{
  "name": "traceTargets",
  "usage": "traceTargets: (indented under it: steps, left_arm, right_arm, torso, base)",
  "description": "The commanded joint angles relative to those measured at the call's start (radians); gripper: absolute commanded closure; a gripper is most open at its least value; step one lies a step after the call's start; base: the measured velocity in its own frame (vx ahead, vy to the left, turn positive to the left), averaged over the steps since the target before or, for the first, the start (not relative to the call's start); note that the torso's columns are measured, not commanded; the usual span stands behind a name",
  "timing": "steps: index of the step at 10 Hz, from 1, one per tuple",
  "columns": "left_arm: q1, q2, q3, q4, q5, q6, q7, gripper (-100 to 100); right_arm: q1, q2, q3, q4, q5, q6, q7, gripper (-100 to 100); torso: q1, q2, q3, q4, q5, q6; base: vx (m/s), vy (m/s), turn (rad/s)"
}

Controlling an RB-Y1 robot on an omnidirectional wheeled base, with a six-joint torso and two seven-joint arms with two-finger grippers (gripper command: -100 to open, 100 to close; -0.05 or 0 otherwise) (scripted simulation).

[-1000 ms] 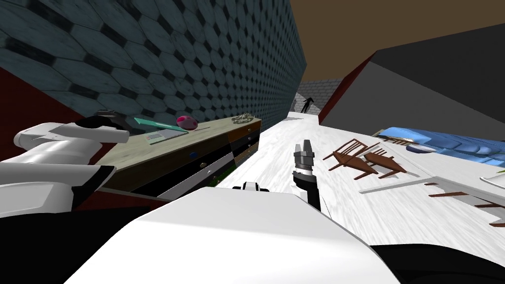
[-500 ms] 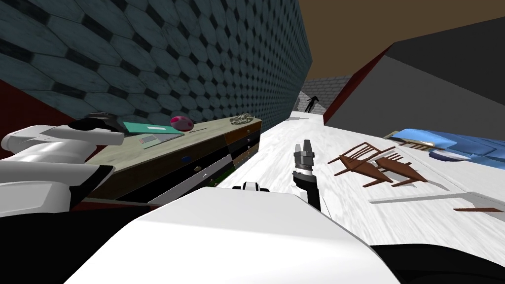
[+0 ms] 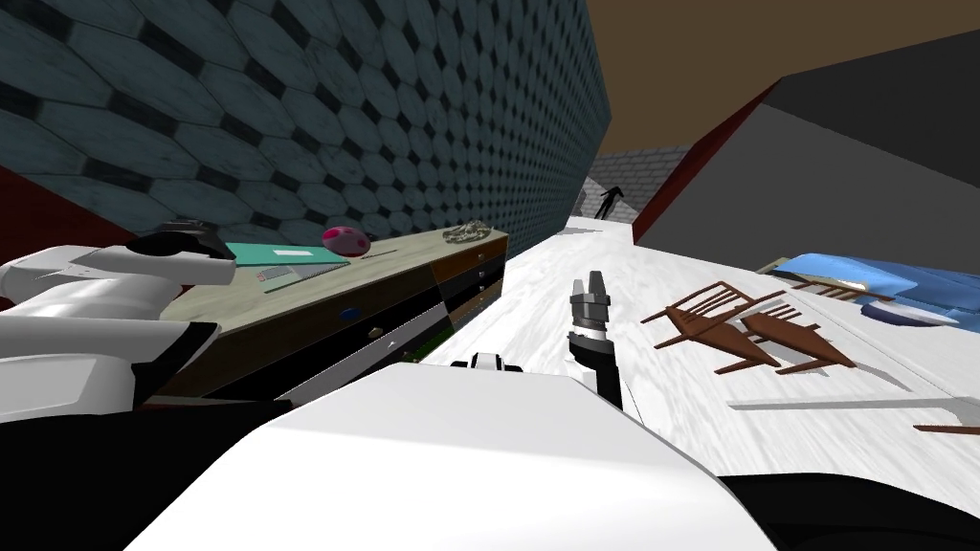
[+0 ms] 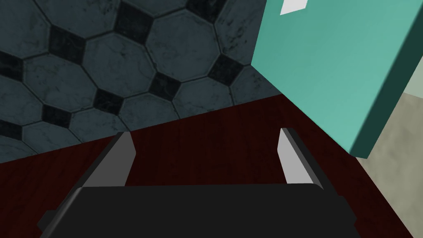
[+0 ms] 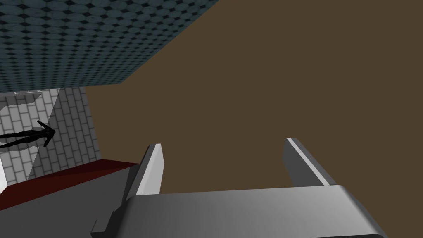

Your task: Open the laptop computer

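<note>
**Laptop beside my left hand, lid not yet gripped**

The teal laptop (image 3: 279,254) lies at the near end of the table (image 3: 412,254), against the tiled wall and just beyond my left hand (image 4: 206,138). In the head view a grey keyed strip shows in front of the teal panel. From that I judge the lid is off the base to some degree, though I cannot tell its angle.

In the left wrist view the teal slab stands close beside the hand, out past one finger and not between the two. Those fingers are spread and hold nothing. Taking hold of the lid and swinging it fully up looks like the work that is left.

My right hand (image 3: 589,284) hangs over the white floor, well apart from the table. Its fingers are spread too, and empty.

As for writing, a small white patch sits on the teal panel, but no letters can be read on it. I can make out no brand or label anywhere else.

Further along the table sit a magenta rounded thing (image 3: 346,240) and, at the far end, a pale tangled thing (image 3: 469,231). Two brown chairs (image 3: 737,325) lie tipped on the floor.
</note>
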Motion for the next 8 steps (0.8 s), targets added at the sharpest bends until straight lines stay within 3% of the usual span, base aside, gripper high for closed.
traceTargets:
  steps: [1,2,3,5,8]
  left_arm:
    - [0.020,-0.001,-0.005,0.003,-0.014,0.003,0.005,-100]
    - [0.019,-0.001,-0.033,0.006,0.000,0.003,0.005,-100]
    - [0.026,0.001,0.031,0.015,-0.035,0.000,0.004,-100]
    - [0.030,0.002,0.033,0.026,-0.042,-0.003,0.003,-100]
    - [0.039,-0.001,0.048,0.015,-0.053,0.003,0.008,-100]
  right_arm:
    - [0.000,0.000,0.000,0.000,0.000,0.000,0.000,0]
    - [0.000,0.000,0.000,0.000,0.000,0.000,0.000,0]
    - [0.000,0.000,0.000,0.000,0.000,0.000,0.000,0]
    - [0.000,0.000,0.000,0.000,0.000,0.000,0.000,0]
    - [0.000,0.000,0.000,0.000,0.000,0.000,0.000,0]
  torso:
    - [0.001,-0.002,-0.001,0.000,0.001,-0.001]
    - [0.000,-0.001,0.000,0.000,0.001,0.000]
    - [0.001,0.002,0.001,0.001,0.001,-0.001]
    - [-0.002,-0.002,-0.001,0.000,0.000,-0.001]
    - [0.002,0.003,0.002,0.001,0.001,-0.001]
  base:
    - [0.098,-0.044,0.062]
    - [0.048,-0.023,-0.007]
    - [0.076,-0.034,0.042]
    - [0.110,-0.063,0.068]
    - [0.014,-0.016,-0.007]
